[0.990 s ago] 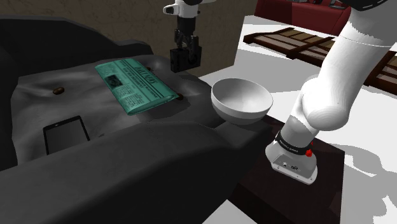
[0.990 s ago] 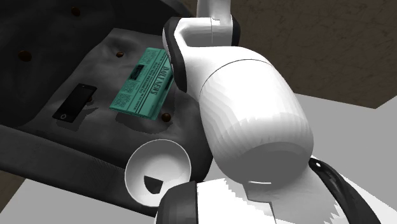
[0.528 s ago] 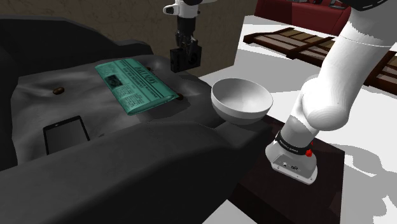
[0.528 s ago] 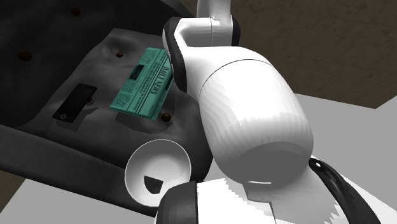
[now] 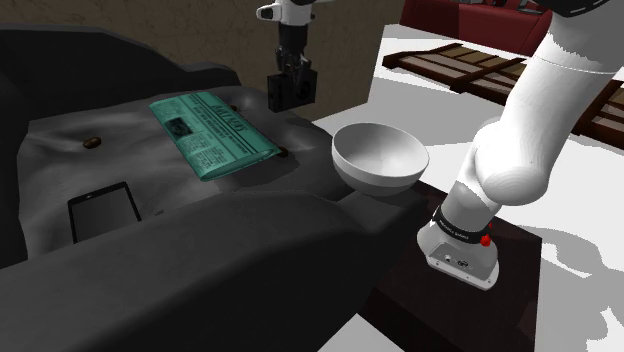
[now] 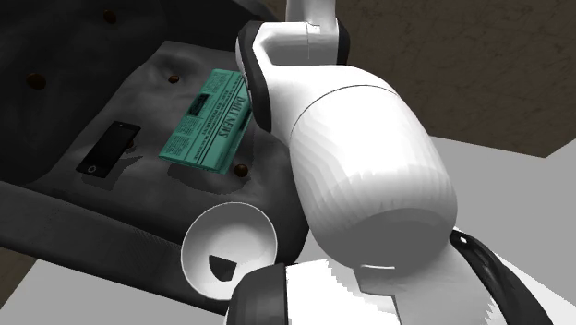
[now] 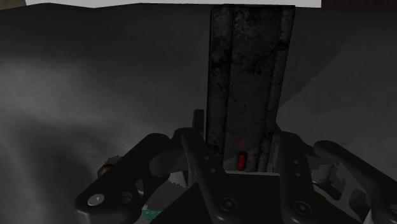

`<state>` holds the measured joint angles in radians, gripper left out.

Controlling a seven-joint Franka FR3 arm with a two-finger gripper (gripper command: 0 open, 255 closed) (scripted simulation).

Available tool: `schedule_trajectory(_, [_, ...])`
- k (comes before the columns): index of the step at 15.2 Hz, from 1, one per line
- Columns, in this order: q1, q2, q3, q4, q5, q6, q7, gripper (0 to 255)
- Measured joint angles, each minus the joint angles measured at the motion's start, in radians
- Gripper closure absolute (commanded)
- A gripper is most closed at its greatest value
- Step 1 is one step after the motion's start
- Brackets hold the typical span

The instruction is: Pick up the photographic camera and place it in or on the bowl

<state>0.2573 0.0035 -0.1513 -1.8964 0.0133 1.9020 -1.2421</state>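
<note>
The gripper (image 5: 291, 70) clasps the dark camera (image 5: 291, 90) above the sofa (image 5: 200, 250), probably high enough to carry it across to the white bowl (image 5: 380, 160).

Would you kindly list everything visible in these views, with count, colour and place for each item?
camera: one, black, clasped in the pincer above the far end of the couch seat.
bowl: one, white, on the couch edge nearest the stand.
newspaper: one, teal, folded, lying on the seat.
phone: one, black, flat on the seat, to the shoulder view's left of the newspaper.
couch: one, dark grey, with brown buttons.
slats: several, brown, on the white floor beyond the bowl.
stand: one, dark box, at the shoulder view's lower right.
arm: one, white, rising from the stand.
pincer: one, black, shut on the camera.
</note>
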Motion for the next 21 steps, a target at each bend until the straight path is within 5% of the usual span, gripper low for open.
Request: schedule_trajectory(21, [-0.001, 0.009, -0.001, 0.292, 0.001, -0.283, 0.002, 255])
